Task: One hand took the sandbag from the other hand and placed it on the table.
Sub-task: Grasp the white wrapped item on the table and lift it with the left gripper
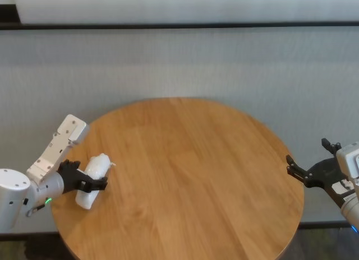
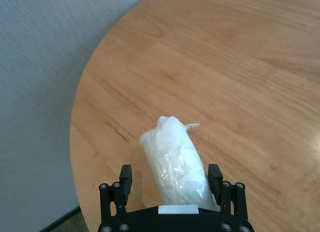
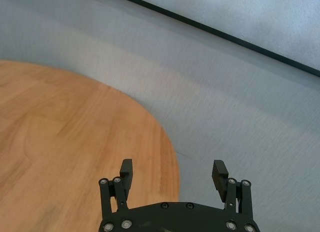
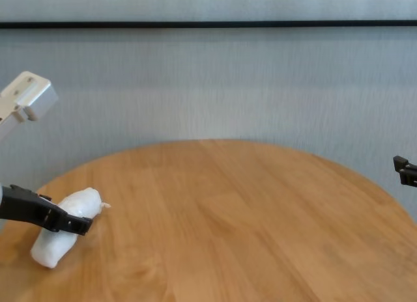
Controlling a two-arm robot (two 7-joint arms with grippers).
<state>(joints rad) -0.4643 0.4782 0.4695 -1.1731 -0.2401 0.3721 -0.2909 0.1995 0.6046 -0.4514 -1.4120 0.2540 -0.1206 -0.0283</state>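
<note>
The sandbag (image 1: 94, 179) (image 2: 175, 162) (image 4: 65, 233), a small white roll in clear wrap with a twisted end, lies on the round wooden table (image 1: 196, 159) (image 4: 228, 217) near its left edge. My left gripper (image 1: 92, 179) (image 2: 170, 174) (image 4: 81, 214), on the silver wrist with the green light, stands open astride the bag. One finger sits close against the bag and a gap shows at the other. My right gripper (image 1: 306, 153) (image 3: 172, 172) (image 4: 405, 170) hovers open and empty just off the table's right edge.
A grey wall (image 1: 185, 64) runs behind the table, with a dark rail across it. The table's round edge (image 3: 170, 152) curves close by the right gripper. Bare wood (image 2: 225, 67) stretches across the middle.
</note>
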